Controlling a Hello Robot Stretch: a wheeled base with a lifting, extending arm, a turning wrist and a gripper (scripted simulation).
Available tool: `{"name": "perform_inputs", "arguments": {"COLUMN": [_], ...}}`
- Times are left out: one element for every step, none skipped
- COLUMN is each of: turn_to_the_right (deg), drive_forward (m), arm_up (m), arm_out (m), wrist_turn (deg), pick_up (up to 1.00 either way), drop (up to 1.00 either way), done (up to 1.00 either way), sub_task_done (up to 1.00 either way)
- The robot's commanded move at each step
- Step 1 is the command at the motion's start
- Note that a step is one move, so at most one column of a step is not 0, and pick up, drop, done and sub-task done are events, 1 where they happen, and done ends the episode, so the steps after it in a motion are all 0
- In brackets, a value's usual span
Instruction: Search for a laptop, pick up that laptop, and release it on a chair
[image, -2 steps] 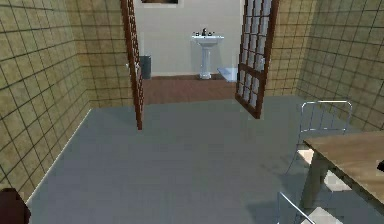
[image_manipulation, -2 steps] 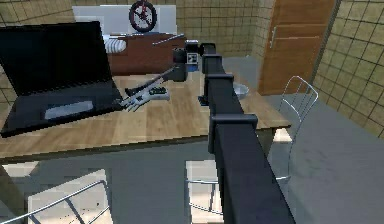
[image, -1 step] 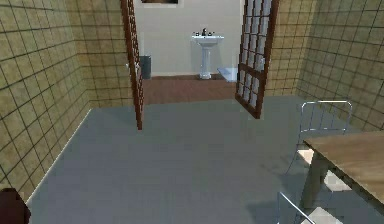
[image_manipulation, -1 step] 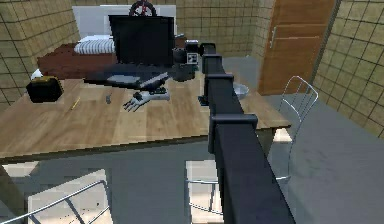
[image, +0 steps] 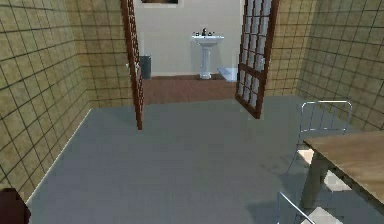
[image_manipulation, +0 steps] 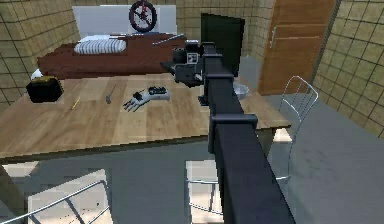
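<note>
One dark laptop (image_manipulation: 222, 38) stands with its screen upright at the far edge of the wooden tabletop (image_manipulation: 80, 125) in the arm side view. The arm (image_manipulation: 235, 150) reaches across the tabletop, and the hand (image_manipulation: 178, 62) lies close by the screen's left edge; whether it holds anything cannot be told. A wire chair (image_manipulation: 300, 100) stands at the tabletop's right end, and a black box (image_manipulation: 45, 88) rests near its left. In the forward view, open double doors (image: 255, 55) frame a white pedestal sink (image: 207, 50).
</note>
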Motion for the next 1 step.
{"name": "perform_inputs", "arguments": {"turn_to_the_right": [0.0], "drive_forward": [0.0], "arm_up": [0.0], "arm_out": [0.0], "wrist_turn": [45.0], "pick_up": [0.0], "drop": [0.0], "done": [0.0], "sub_task_done": [0.0]}}
